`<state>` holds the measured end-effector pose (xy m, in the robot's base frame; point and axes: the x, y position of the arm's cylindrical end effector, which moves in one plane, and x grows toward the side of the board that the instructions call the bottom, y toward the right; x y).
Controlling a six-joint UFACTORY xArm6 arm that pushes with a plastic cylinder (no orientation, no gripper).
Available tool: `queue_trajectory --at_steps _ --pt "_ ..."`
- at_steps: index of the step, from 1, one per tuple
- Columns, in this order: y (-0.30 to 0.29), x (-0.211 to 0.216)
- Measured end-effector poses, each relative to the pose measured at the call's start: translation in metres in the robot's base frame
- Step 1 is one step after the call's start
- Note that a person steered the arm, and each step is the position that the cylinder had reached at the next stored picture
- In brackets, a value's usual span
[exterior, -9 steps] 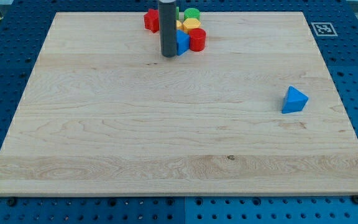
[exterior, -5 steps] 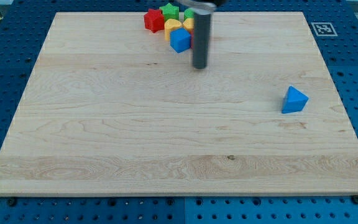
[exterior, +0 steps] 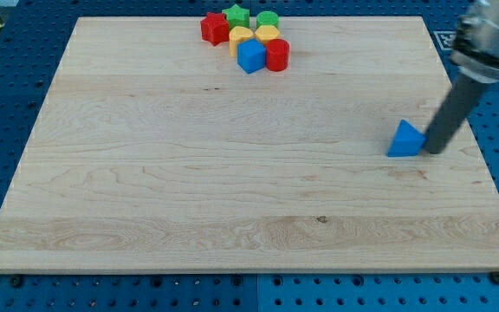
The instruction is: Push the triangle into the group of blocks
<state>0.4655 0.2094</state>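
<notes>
A blue triangle [exterior: 405,139] lies at the view's right on the wooden board [exterior: 232,191]. My tip [exterior: 434,151] stands right against the triangle's right side. The group of blocks sits at the view's top centre: a red block [exterior: 213,28], a green star [exterior: 236,16], a green cylinder [exterior: 268,19], two yellow blocks [exterior: 242,36] [exterior: 268,35], a blue cube [exterior: 251,56] and a red cylinder [exterior: 277,55]. The triangle is far to the right of and below the group.
A black and white marker tag [exterior: 450,39] sits off the board's top right corner. A blue perforated table [exterior: 7,130] surrounds the board.
The rod has swung from beside the group at the top across to the right, landing against the triangle's right side. The triangle has shifted slightly left.
</notes>
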Motion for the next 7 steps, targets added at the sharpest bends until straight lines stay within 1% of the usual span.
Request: queue_trajectory --at_steps 1,2,3,4,5,6,7 --pt "-0.072 -0.01" --pt "-0.11 -0.016" --pt "-0.08 -0.016" --pt "-0.041 0.009" --pt "-0.043 0.037" --pt "-0.08 0.028" --pt "-0.122 -0.018"
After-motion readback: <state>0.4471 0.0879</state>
